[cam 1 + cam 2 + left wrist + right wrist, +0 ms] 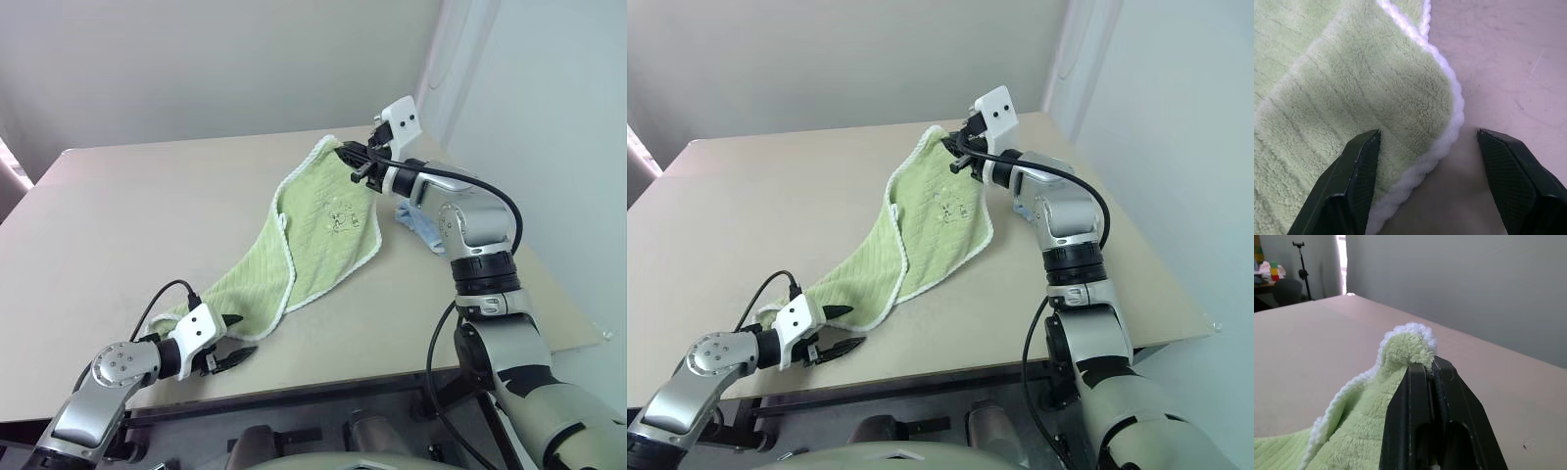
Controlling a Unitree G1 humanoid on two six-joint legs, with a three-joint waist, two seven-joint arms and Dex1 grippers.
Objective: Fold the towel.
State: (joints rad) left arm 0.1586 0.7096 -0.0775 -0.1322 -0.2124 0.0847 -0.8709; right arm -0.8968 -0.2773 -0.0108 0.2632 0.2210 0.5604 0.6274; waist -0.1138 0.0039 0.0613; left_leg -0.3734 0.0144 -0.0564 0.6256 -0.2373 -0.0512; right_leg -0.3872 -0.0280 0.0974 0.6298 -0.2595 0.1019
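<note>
Across the beige worktop (118, 215) the light green terry towel (323, 230) runs diagonally, its far corner clamped in the right end effector (355, 162), its near corner between the left end effector's (1425, 147) spread fingers.

Head stereo pair looks forward-down over counter (147, 196), sharing whole towel (323, 230). Wrist cameras sit close, each at one towel corner.

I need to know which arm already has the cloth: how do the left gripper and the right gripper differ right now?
The right gripper is shut on a corner of the green towel and lifts it off the table; the left gripper is open, its fingers straddling the near corner, which lies flat. The right gripper is raised and about level; the left gripper is low by the table's front edge, angled down. Both have two black fingers and are at a white-trimmed corner.
</note>
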